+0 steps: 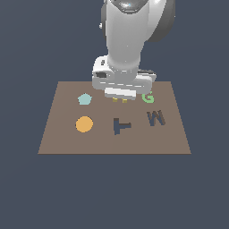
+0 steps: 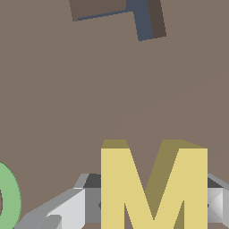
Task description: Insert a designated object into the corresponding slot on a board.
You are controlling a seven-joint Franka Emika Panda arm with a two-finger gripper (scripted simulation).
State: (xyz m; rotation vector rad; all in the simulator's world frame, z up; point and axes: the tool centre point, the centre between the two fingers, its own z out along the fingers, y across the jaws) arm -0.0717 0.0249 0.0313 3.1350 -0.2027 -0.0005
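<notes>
- The yellow M block fills the near part of the wrist view, standing between the two grey fingers of the gripper; the pads look to be pressed on its two outer legs, so I judge it gripped.
- In the exterior view only two yellow tips show under the gripper, near the board's far edge, about midway along it.
- Handling, as a judgement: a small, flat, rigid block, likely light; its smooth flat sides could slip or twist, so the outer legs are the sound place to hold.
- The M-shaped slot lies toward the board's edge on the exterior view's right, apart from the gripper.
- The T-shaped cutout sits at the board's middle, the green G just beside the gripper, the orange disc toward the opposite edge.
</notes>
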